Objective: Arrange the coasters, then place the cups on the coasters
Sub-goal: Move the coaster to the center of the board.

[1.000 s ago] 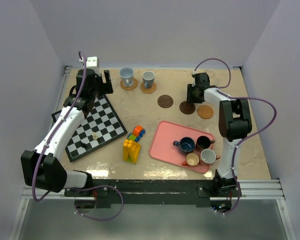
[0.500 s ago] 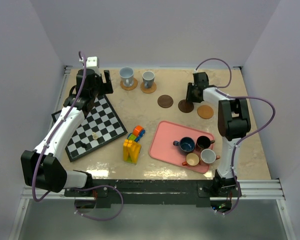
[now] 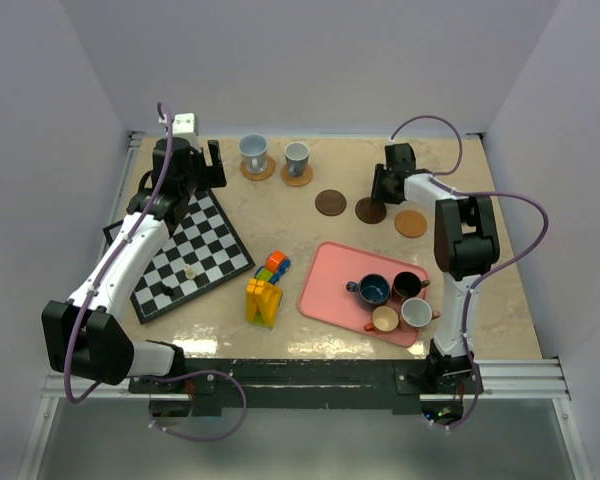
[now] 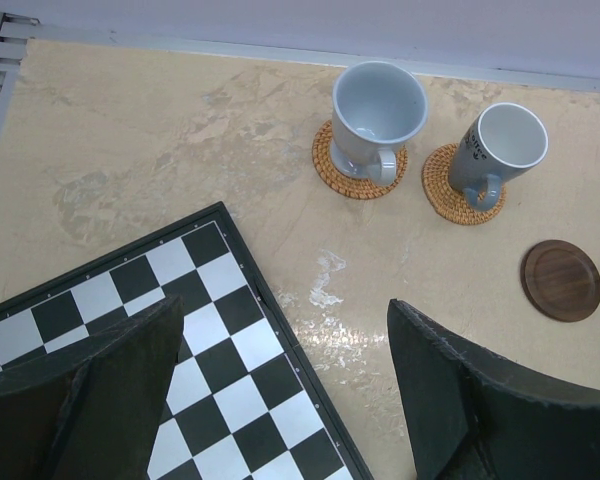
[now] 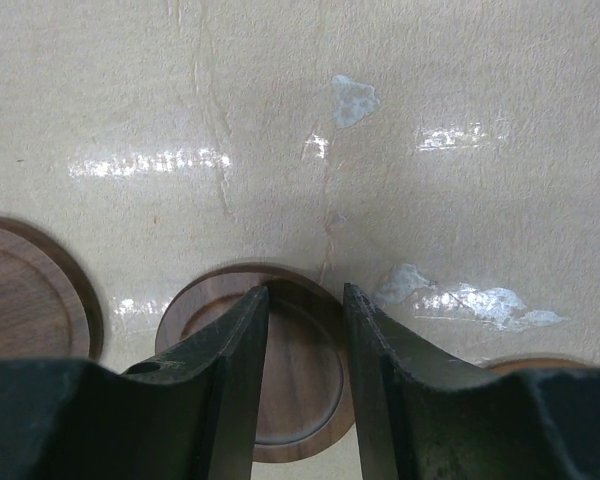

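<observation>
Coaster (image 5: 302,380) of smooth dark wood, round and rimmed, flat on glossy mottled table (image 5: 280,120) beneath right tool (image 5: 306,292), narrowly parted, clamping nothing. Shifted slightly left since a second before. Left tool (image 4: 285,310) spread wide, empty.

No legible text, brand, number or sign was found in any view. A small dark printed mark is noted on the outer wall of the pale cup (image 4: 502,148) standing on a woven coaster (image 4: 450,192), seen from the left wrist; its characters are too small to be read.
</observation>
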You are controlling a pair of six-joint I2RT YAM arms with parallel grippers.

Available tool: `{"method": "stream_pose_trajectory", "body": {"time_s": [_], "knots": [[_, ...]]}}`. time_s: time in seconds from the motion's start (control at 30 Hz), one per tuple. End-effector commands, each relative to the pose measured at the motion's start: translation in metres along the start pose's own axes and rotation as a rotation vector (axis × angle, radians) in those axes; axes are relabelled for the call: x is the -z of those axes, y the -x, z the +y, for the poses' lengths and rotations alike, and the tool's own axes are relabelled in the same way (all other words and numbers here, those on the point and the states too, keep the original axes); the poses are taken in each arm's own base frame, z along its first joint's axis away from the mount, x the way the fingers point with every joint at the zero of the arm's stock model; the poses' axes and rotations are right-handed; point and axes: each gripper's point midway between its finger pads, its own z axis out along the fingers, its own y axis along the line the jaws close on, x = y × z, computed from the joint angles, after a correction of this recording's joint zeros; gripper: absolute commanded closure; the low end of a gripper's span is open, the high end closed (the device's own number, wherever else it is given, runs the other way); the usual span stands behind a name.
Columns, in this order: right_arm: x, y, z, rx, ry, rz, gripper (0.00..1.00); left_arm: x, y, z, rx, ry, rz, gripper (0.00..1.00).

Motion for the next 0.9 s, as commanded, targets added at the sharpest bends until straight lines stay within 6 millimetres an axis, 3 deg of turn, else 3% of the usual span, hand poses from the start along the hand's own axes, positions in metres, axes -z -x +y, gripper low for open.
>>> {"method": "stream_pose_trajectory", "body": {"time_s": [0.0,0.43,0.73,0.87], "knots": [[-0.015,-0.011,-0.008,-0.011,-0.055,0.028,0.61,0.002,0.024,-0.005,0.004,-0.009,-0.06,0.13],[-0.012,-0.005,-0.001,-0.018,-0.022,0.016,0.6,0.002,0.023,-0.005,0.005,-0.01,-0.057,0.13],[0.015,0.027,0.007,0.002,0.009,-0.053,0.55,0.003,0.024,-0.004,0.004,-0.009,-0.06,0.13],[0.035,0.048,0.012,0.001,0.031,-0.103,0.41,0.004,0.025,-0.004,0.004,-0.009,-0.062,0.13]]}}
